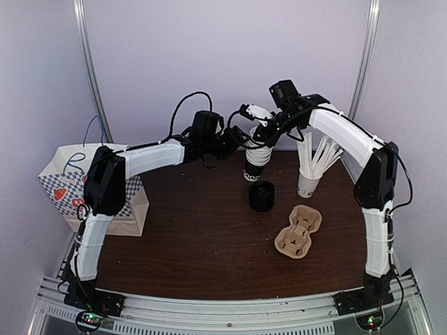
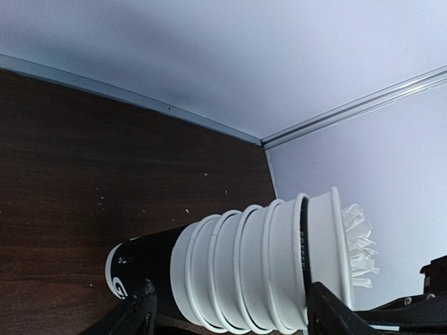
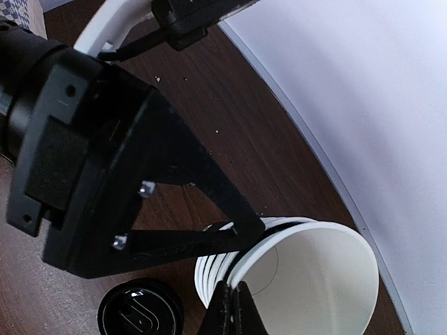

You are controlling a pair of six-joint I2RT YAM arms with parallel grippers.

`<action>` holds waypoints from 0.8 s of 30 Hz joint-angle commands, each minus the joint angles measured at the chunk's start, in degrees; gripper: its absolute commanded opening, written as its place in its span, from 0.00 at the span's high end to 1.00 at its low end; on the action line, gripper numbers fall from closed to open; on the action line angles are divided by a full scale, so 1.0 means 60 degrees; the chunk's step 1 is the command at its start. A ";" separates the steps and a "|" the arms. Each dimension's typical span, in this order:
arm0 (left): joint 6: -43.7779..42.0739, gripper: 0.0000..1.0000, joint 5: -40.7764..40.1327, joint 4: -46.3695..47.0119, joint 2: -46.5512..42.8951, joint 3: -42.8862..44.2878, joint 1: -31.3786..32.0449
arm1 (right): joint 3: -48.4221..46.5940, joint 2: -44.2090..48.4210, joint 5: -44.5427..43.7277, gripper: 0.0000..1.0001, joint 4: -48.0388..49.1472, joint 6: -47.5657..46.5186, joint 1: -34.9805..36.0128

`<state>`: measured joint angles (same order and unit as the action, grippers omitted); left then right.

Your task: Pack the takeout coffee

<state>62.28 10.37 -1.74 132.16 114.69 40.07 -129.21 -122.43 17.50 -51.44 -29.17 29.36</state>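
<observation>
Black outside and white within, the cup point(image 3: 307, 279) I need is the top one of a nested stack point(image 2: 237, 272) at the far side of the table point(image 1: 195, 237), where my two arms meet. My right gripper point(image 3: 229, 301) has its jaws pressed together at the cup's rim. They look to be pinching the paper wall there, one finger inside and one outside. My left gripper point(image 2: 230, 310) has its jaws spread wide, one on each side of the stack lower down. I cannot tell whether they touch it.

I judge the task barely begun. The cup is not yet free of the stack, so the step in hand looks like pulling it off while the left jaws hold the rest back. It has no lid. The lids point(image 1: 262, 196) sit in a short black pile on the table just in front of the stack, none taken. The cardboard carrier point(image 1: 299, 232) lies nearer to me on the right with both wells empty. The paper bag point(image 1: 77, 185) stands at the left edge, well apart from everything. The straws point(image 1: 314, 164) are in their white cup on the right.

By my reckoning, what is left is to free the cup, fit a lid, and seat it in the carrier or the bag.
</observation>
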 commanded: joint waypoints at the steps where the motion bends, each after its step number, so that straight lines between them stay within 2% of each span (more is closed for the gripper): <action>1: -0.0301 0.26 -0.0277 -0.0952 0.0675 0.0385 -0.0034 | -0.0768 -0.0005 0.0502 1.00 0.0708 0.0028 0.0203; 11: -0.0710 0.25 -0.0510 -0.0820 0.0369 0.0192 -0.0142 | -0.0890 0.0417 0.0073 1.00 0.0430 -0.0431 0.0192; 15: -0.1274 0.25 0.0210 0.0042 -0.0067 0.0151 -0.0366 | -0.0820 0.1011 -0.0188 1.00 0.0262 -0.0657 0.0214; 21: -0.2335 0.22 0.0569 0.0204 -0.0948 0.0245 -0.0629 | 0.0087 0.2471 -0.0366 1.00 0.0239 -0.0872 0.0282; 24: -0.2968 0.21 0.0726 -0.0283 -0.1400 0.0340 -0.0629 | 0.0980 0.3273 -0.0291 1.00 0.0199 -0.0909 0.0393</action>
<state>51.40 12.53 -5.58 130.69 115.87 36.73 -128.16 -109.86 16.40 -50.24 -33.45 30.50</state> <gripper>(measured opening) 0.784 0.017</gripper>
